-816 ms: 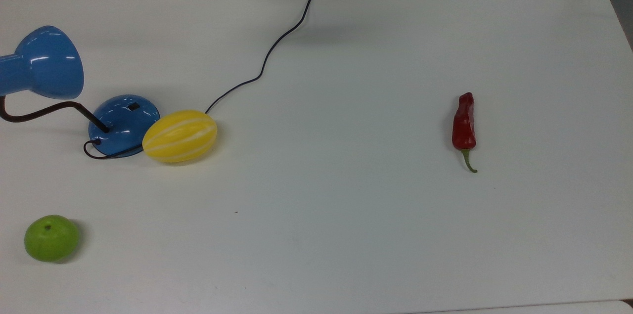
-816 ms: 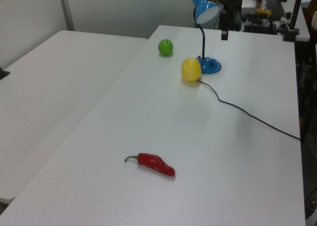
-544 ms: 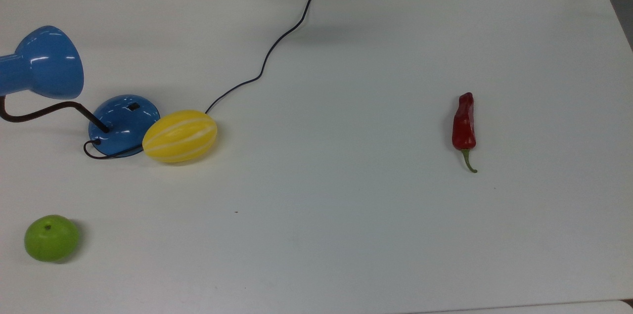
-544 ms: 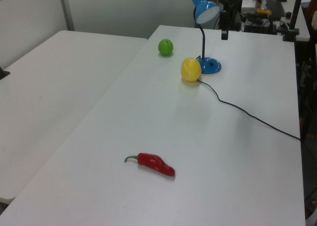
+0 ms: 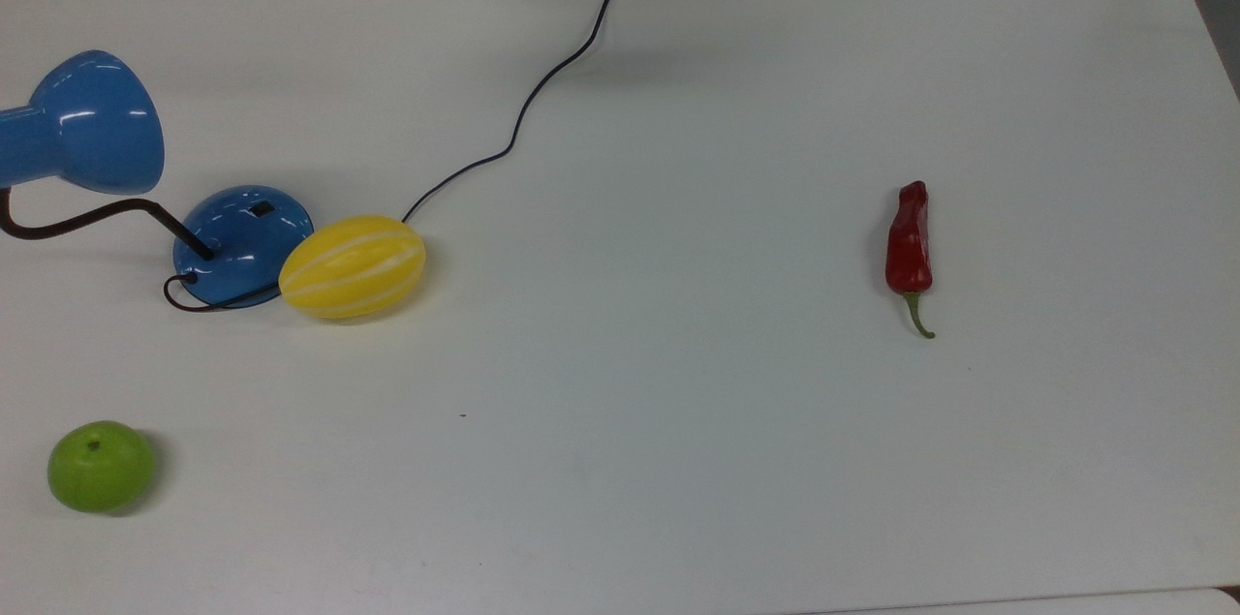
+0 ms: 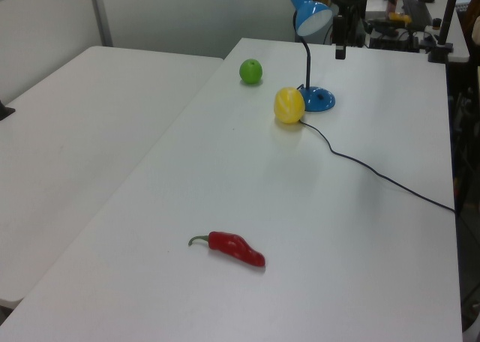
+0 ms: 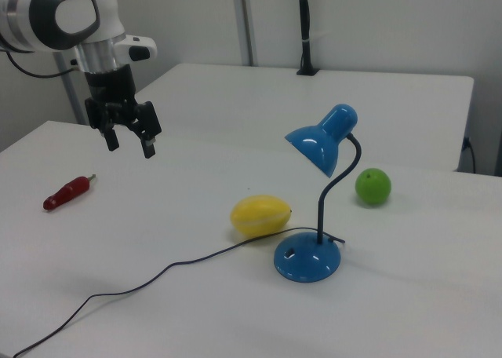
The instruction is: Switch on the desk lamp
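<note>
1. Top view: the desk lamp (image 5: 242,242) sits near the top view's left edge of the white table (image 5: 727,450), its glossy blue domed base carrying a small black switch (image 5: 260,206) on top. A smooth yellow striped melon (image 5: 353,266) rests against the base, with the black cord (image 5: 542,82) trailing away across the table. A matte green apple (image 5: 101,466) and a wrinkled red chili pepper (image 5: 909,242) lie well apart from it.

2. Left view: the lamp's cone shade points down on its thin bent neck and shows no glow, so I judge the task barely begun; reaching and pressing the switch remain.

3. Right view: the gripper (image 7: 130,144) hangs above the table, well apart from the lamp, its two dark fingers spread and holding nothing. The switch faces the right view's left.
</note>
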Controlling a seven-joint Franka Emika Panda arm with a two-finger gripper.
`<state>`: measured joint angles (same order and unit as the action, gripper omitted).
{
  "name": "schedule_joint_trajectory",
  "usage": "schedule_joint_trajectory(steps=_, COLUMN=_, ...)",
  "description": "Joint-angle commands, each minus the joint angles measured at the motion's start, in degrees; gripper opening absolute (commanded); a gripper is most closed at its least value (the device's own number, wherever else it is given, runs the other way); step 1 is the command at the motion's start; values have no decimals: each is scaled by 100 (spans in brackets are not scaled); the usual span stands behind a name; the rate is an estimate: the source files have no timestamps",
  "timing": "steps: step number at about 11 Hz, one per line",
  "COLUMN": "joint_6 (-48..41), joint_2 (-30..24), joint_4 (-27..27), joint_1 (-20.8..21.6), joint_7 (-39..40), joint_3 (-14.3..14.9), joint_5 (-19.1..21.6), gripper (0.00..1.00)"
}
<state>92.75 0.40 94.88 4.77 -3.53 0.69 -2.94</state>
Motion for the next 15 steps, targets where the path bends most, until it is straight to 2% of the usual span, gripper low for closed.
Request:
schedule_joint_trajectory(steps=1, joint_6=-38, joint_2=-14, joint_4=-31, joint_1=-38, joint_7=19, joint_3=-60, joint_5=-84, gripper=100)
schedule_joint_trajectory(steps=4, joint_6=-29, joint_2=-14, joint_4=-22, joint_1=-29, joint_7=19, joint_3=-60, joint_5=-84, gripper=100)
schedule_joint_trajectory(steps=5, joint_6=-29, joint_2=-22, joint_4=-13, joint_1=-29, joint_7=45, joint_3=-60, joint_5=-84, gripper=83)
schedule_joint_trajectory(steps=8, joint_6=-29, joint_2=-31, joint_4=-5, joint_1=-55, joint_7=55, joint_3=-60, joint_5=-75, gripper=12)
schedule_joint_trajectory(steps=9, joint_6=-20, joint_2=-31, joint_4=-5, joint_1=-55, joint_7=55, joint_3=-60, joint_5=-75, gripper=0)
schedule_joint_trajectory(steps=15, joint_6=-3, joint_2=-49, joint_4=83, joint_1=-160, joint_7=-33, joint_3=-60, joint_5=-75, gripper=0)
